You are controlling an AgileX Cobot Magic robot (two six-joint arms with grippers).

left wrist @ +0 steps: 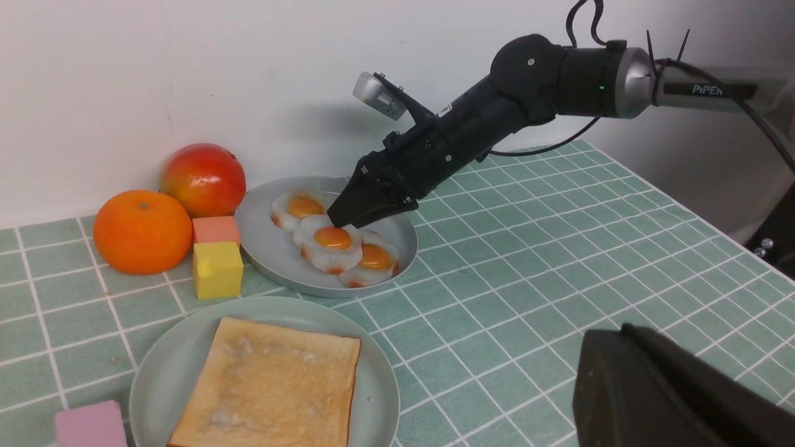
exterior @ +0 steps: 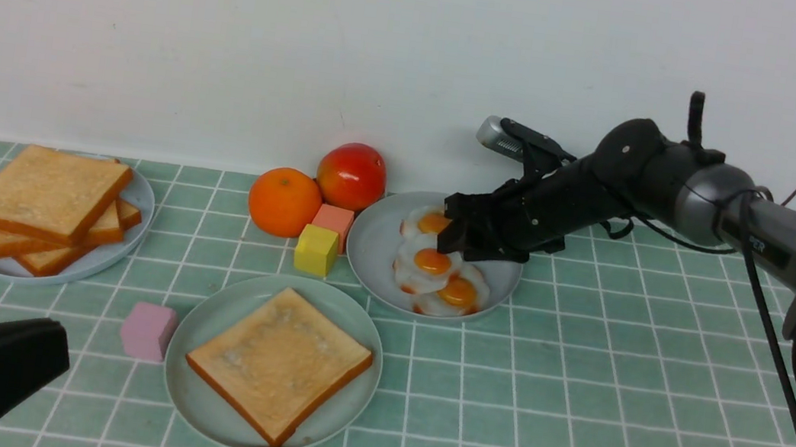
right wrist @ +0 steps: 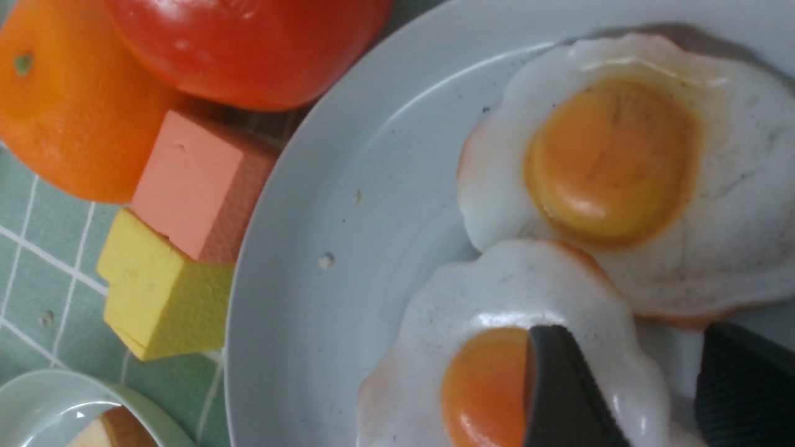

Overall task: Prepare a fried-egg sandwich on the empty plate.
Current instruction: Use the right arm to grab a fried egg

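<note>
While the right pincer (exterior: 455,245) gapes over an egg (exterior: 431,262), the toast (exterior: 280,362) points a corner robotward; left pincer (exterior: 43,350) closed.

Only one word comes through clearly on my screens: "PIPER", in white capitals along the side of the right arm's grey link (left wrist: 708,92), caught by the left wrist camera. The front camera shows small white lettering on that link too, but the link is turned away from the lens and I can make out only the tail of it, which looks like "ER". The right wrist camera gives me no readable lettering, numbers or signs.
</note>
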